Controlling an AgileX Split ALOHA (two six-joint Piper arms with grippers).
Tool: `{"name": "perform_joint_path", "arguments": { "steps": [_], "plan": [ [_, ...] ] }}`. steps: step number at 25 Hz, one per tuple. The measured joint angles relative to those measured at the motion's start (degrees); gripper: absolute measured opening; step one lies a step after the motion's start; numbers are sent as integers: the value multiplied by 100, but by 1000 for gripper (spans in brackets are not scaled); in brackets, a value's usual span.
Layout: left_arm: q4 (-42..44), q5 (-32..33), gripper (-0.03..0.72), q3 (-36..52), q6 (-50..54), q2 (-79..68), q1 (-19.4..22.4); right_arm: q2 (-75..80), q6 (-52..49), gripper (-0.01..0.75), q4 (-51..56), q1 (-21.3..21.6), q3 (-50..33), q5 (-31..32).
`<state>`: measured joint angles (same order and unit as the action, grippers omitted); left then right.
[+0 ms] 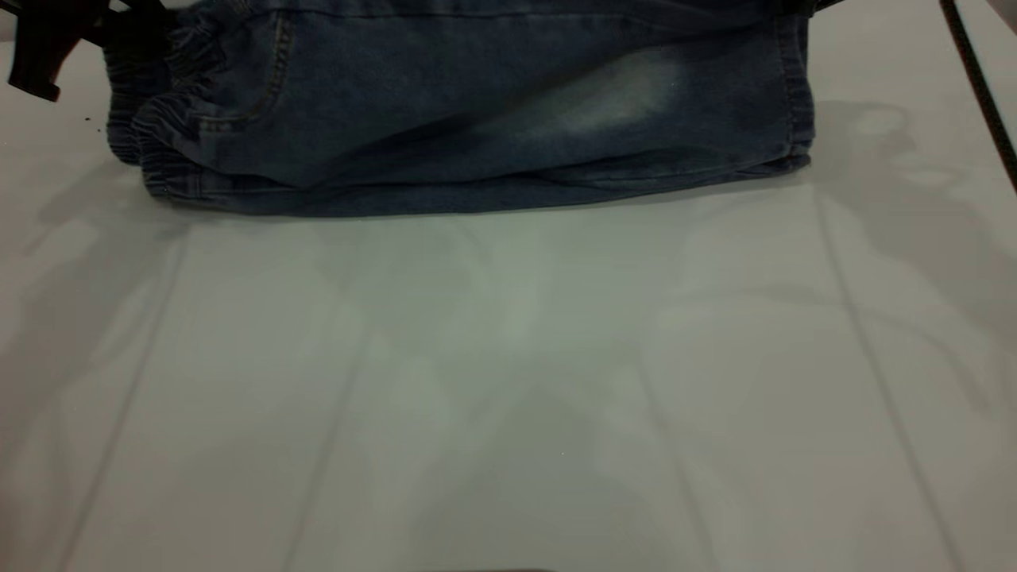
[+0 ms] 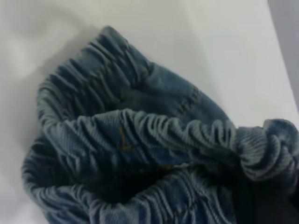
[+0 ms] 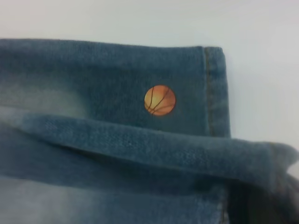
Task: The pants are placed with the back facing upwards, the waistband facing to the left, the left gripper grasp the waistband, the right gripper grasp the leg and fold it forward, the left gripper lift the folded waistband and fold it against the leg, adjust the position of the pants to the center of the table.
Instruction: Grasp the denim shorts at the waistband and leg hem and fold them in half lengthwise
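My white table fills most of the exterior frame, with soft grey shadows across it. The pants lie folded along its upper edge, waistband at upper left, the leg on top. My left gripper shows at the upper left corner, its fingers unreadable. Only the left wrist view shows the waistband gathered close up; only the right wrist view shows an orange basketball print near a stitched hem. My right gripper is closed.

The left gripper is showing only as a dark shape at the exterior view's top left corner, its fingers hidden. The right gripper is sitting out of that view.
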<state>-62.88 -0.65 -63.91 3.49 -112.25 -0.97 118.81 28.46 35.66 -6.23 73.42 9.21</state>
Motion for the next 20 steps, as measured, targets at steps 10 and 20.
{"name": "perform_joint_path", "arguments": {
  "steps": [10,20],
  "plan": [
    [-18,-364,48,-5,-5,-400,0,346,71,28,17,-136,393,-115],
    [-29,-777,64,-10,-299,-499,0,347,322,117,12,-178,405,-332]
  ]
}}
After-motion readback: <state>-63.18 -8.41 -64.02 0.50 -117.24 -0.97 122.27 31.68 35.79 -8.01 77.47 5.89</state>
